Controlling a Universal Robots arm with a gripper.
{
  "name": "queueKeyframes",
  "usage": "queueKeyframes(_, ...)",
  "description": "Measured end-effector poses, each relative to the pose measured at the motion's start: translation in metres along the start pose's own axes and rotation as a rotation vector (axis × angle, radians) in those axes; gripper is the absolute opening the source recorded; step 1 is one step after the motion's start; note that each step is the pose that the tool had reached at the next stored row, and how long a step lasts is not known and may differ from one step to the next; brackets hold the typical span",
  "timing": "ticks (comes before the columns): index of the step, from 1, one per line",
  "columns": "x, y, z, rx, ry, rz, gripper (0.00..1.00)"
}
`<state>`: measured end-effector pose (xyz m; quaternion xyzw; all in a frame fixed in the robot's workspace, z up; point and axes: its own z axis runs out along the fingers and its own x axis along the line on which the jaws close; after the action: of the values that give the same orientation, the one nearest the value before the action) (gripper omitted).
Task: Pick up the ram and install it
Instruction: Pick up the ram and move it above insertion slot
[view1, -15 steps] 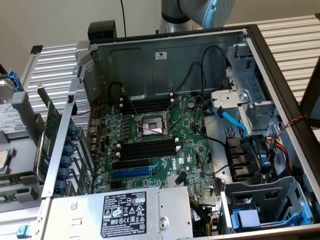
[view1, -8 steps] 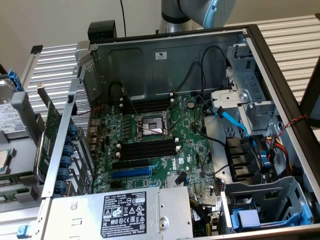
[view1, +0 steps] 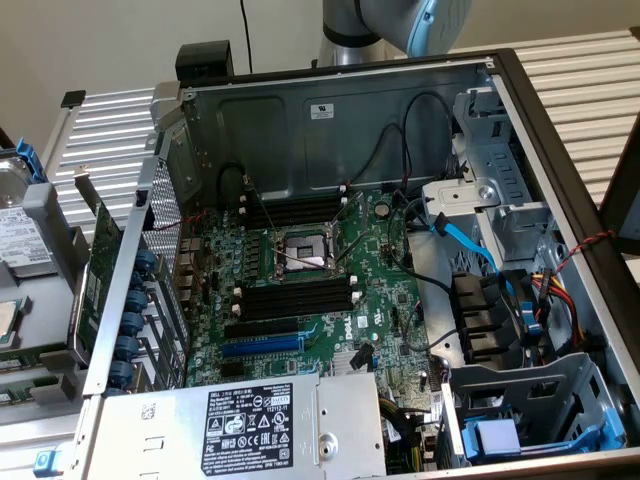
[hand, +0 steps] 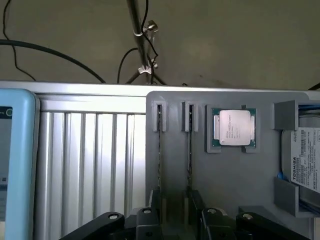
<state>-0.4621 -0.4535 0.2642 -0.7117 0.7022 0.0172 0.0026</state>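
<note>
Gripper: we saw the black gripper (hand: 176, 200) partly open, empty | Ram: the ram (hand: 189, 150), a thin stick edge-on, stood in a grey plastic tray (hand: 174, 150) slot just beyond its fingertips.

An open case (view1: 330, 110) lies on a ribbed table (hand: 90, 165), its motherboard (view1: 330, 325) exposed, with the socket (view1: 305, 252) between banks of black slots (view1: 300, 297). A power supply (view1: 250, 420) sits at the case's near end, and a blue cable (view1: 470, 245) runs toward the exterior view's right. A grey tray (hand: 225, 175) holds a processor (hand: 233, 128) and a hard drive (hand: 306, 157).
</note>
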Motion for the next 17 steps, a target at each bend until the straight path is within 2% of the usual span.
queueKeyframes(17,0.01,-0.0053,0.0306,0.0004,-0.0003,0.014,0.36)
